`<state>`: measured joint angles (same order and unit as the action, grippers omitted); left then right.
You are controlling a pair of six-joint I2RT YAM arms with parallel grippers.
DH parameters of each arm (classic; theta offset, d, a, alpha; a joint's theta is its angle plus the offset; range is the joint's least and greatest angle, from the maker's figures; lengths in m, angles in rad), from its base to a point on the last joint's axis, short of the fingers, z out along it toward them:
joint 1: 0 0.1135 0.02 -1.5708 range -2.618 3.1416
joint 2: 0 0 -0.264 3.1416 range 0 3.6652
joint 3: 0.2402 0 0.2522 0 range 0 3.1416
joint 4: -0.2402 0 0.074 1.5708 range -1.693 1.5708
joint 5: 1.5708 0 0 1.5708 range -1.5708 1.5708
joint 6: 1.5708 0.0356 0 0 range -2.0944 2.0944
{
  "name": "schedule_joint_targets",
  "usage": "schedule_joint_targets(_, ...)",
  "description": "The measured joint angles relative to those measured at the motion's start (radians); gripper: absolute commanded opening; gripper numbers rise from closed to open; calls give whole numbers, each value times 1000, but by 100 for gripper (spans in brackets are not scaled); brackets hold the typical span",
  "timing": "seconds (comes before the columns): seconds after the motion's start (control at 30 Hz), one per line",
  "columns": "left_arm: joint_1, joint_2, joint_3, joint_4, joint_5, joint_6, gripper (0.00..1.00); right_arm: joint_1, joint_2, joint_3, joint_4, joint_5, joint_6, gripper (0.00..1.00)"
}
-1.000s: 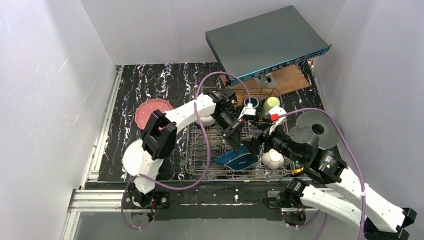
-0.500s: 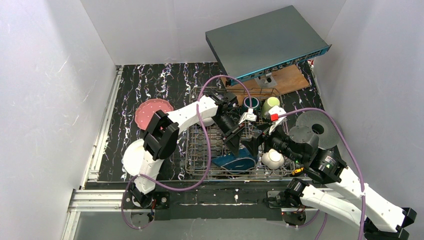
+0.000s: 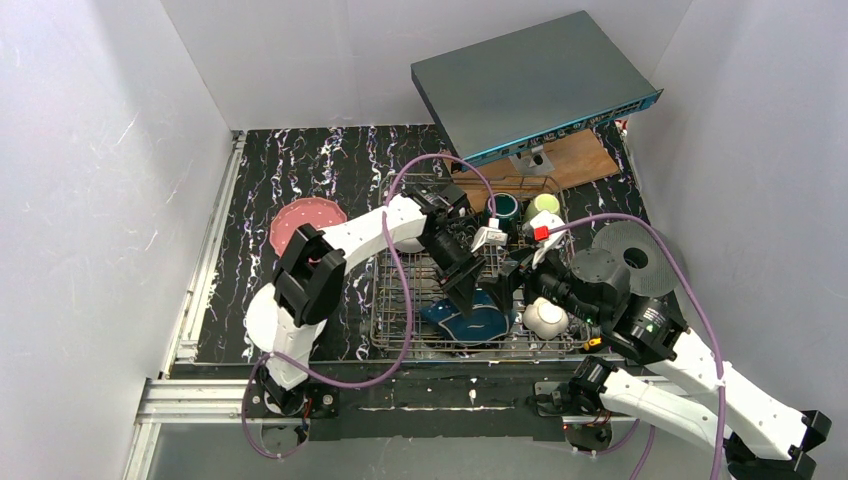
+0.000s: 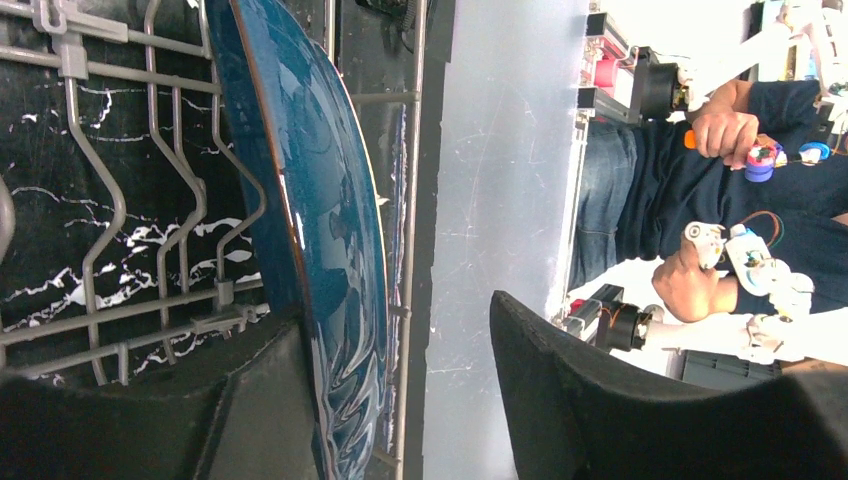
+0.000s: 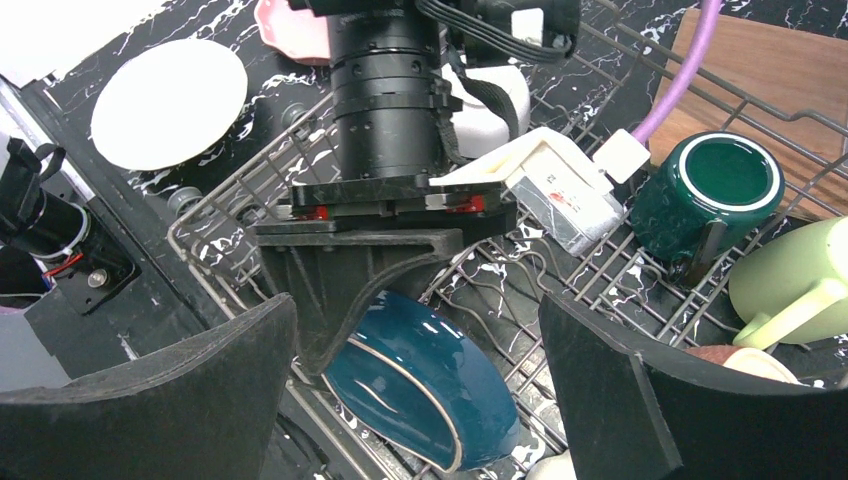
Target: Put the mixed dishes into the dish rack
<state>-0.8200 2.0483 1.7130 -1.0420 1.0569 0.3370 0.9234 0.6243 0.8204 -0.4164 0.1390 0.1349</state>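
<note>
Leaning dark blue plate [image 5: 415, 385], on edge

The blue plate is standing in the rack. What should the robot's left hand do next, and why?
Probably lift the left hand straight up, clear of the dark blue plate. The plate stands on edge between the tines of the dish rack, and the hand is open, with one finger right beside the plate. The pink plate lies outside the rack, waiting.

Dark blue plate [image 5: 420, 385] leans in the dish rack [image 5: 590, 300], teal mug [image 5: 715, 185] beside green mug [image 5: 790, 280]
</note>
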Motion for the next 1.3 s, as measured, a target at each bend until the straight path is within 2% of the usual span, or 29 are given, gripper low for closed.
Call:
schedule_joint_targets(0.33, -46, -142, -67, 108, -44, -100, 58, 0, 9, 0, 1, -12, 4, 98)
schedule_joint_targets(0.63, -99, -240, -240, 241, -114, -209, 56, 6, -21, -13, -9, -24, 19, 98)
schedule_joint_targets(1.0, -110, -281, -290, 307, -198, -264, 72, 5, -23, -13, 17, -14, 24, 98)
schedule_joint_targets(1.3, -68, -290, -290, 320, -231, -288, 82, 5, -23, -13, 22, -11, 24, 98)
